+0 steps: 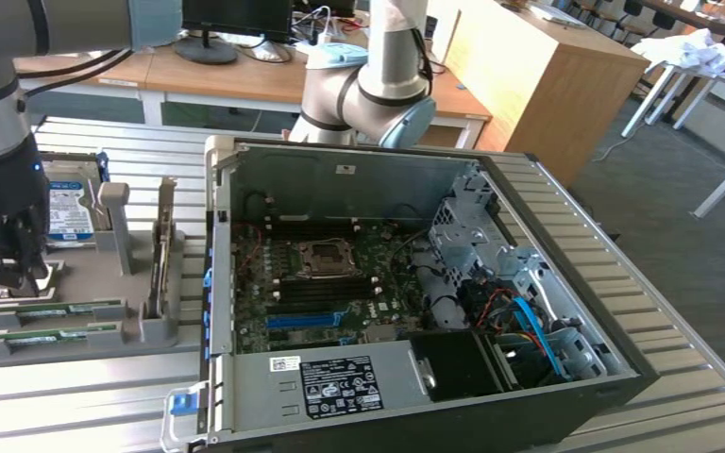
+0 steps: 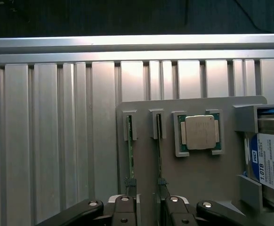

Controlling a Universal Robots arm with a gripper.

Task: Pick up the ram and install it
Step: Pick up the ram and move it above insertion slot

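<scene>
Two ram sticks (image 1: 50,310) (image 1: 45,333) lie edge-up in slots of a grey holder (image 1: 86,354) at the exterior view's left. My gripper (image 1: 12,276) hangs just above their end, fingers apart and holding nothing. In the wrist view the sticks appear as thin green edges, one (image 2: 130,155) running under one finger (image 2: 127,209), the other ram (image 2: 158,157) running into the gap between the fingers, with my gripper (image 2: 151,212) open over them. The open computer case (image 1: 551,226) shows its motherboard (image 1: 325,283) with dark memory slots.
On the same holder sit a square silver processor (image 2: 199,133) and a blue-labelled hard drive (image 1: 67,212) (image 2: 273,162). Upright grey posts (image 1: 113,226) stand between my gripper and the case. Another robot arm (image 1: 381,90) rises behind the case. The table is ribbed aluminium (image 2: 57,141).
</scene>
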